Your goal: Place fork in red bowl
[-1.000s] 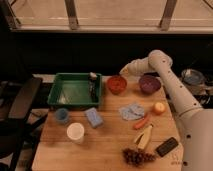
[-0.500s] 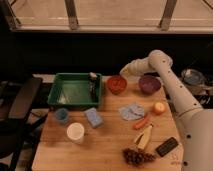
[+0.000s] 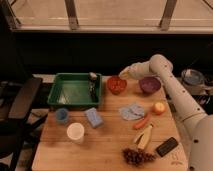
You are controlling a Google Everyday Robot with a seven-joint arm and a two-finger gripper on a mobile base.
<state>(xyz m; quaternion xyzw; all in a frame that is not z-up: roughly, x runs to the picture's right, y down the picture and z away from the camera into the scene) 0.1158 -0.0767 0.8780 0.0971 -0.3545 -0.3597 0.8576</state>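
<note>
One end effector [image 3: 121, 75] hangs just over the far rim of the one red bowl [image 3: 116, 84]; whether its fingers are apart or together I cannot tell. One fork — I cannot make it out in that bowl. To its right sits one purple bowl [image 3: 149, 84]. To its left, one green tray [image 3: 75, 90]. Nearer the bench's [image 3: 110, 145] front edge: one carrot [image 3: 142, 121], one apple [image 3: 159, 107], one banana [image 3: 144, 137], one white cup [image 3: 75, 132], one blue sponge [image 3: 93, 117]. Against the earlier frame, the arm has shifted slightly — the objects sit alike.
</note>
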